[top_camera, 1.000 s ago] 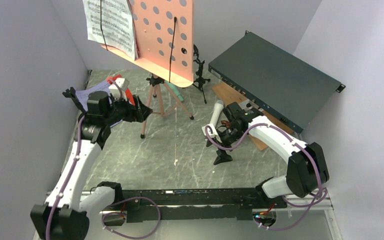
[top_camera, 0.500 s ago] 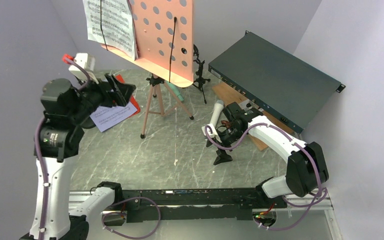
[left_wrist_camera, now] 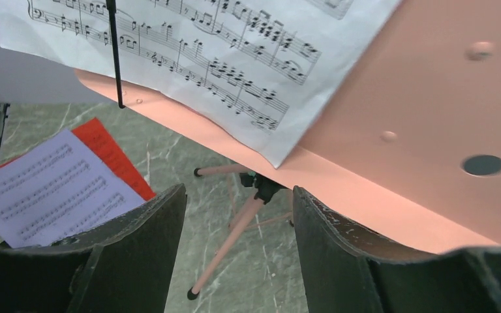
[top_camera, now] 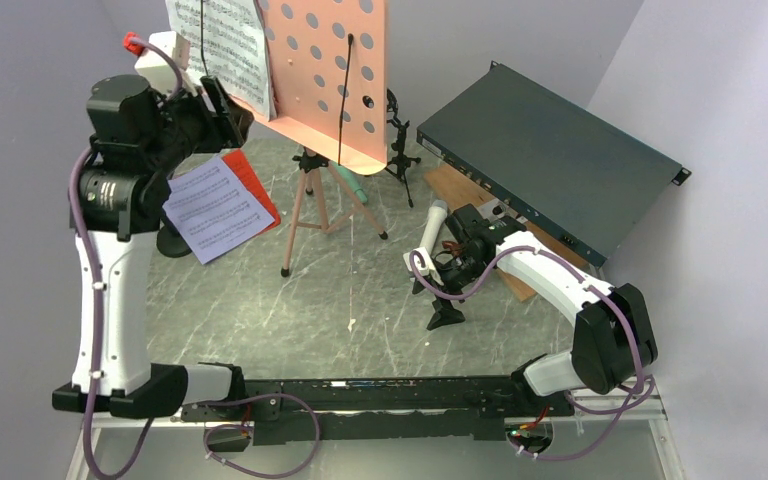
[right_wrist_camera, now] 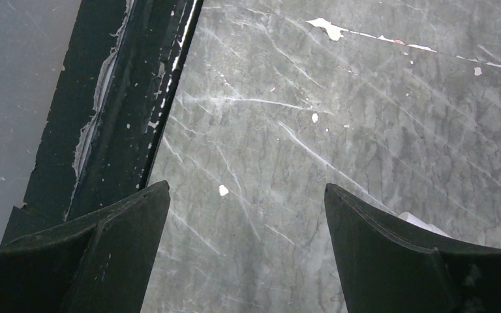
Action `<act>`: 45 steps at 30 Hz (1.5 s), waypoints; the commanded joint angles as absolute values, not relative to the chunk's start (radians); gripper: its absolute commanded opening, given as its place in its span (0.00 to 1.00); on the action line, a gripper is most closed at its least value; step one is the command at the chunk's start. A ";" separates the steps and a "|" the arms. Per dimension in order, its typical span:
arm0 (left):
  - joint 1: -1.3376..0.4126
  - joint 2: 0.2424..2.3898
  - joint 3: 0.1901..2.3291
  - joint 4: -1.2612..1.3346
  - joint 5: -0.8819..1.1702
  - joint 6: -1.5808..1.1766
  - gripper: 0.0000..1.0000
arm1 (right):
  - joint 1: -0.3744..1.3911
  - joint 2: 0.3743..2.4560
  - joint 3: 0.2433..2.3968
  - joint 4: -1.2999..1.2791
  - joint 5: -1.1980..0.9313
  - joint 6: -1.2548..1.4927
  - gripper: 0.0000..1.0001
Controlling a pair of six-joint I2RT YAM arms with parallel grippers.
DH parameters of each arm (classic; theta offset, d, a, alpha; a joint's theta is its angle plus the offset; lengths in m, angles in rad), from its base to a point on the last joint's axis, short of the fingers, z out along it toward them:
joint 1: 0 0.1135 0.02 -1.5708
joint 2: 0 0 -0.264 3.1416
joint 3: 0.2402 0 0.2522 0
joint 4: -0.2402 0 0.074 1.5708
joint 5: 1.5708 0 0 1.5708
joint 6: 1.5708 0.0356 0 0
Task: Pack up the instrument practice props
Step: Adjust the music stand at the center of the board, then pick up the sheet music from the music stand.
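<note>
The pink perforated music stand [top_camera: 330, 70] stands on its tripod at the back and holds a white sheet-music page [top_camera: 222, 50]. A lavender page [top_camera: 215, 208] lies on a red page [top_camera: 255, 185] on the table. My left gripper [top_camera: 222, 112] is open and empty, raised at the stand's lower left edge; its view shows the white page [left_wrist_camera: 202, 52] and the pink shelf [left_wrist_camera: 430, 98] just ahead. My right gripper [top_camera: 425, 272] is open and empty over bare table, beside the white microphone [top_camera: 432, 228]. The green microphone [top_camera: 355, 185] lies behind the tripod.
A dark green metal box [top_camera: 550, 165] lies at the back right on a brown wooden board [top_camera: 460, 185]. A black mount [top_camera: 397, 140] stands behind the stand. Grey walls close in both sides. The black base rail [right_wrist_camera: 130, 98] shows in the right wrist view.
My left arm has risen from the pages on the table up to the stand's lower left edge. The lavender page now lies uncovered on the red one. The right arm has not moved.
</note>
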State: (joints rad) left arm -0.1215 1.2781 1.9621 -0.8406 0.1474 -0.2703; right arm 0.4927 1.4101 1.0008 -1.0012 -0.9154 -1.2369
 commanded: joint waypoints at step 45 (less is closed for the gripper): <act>-0.376 1.404 2.024 -0.754 -0.258 -0.081 0.51 | 0.497 1.423 1.028 -1.012 -0.928 -1.256 0.91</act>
State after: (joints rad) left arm -0.3706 1.4055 2.0182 -0.8082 -0.2359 -0.1005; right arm 0.4927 1.4269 1.0008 -1.0023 -0.9134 -1.2377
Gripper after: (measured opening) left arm 0.516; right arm 0.911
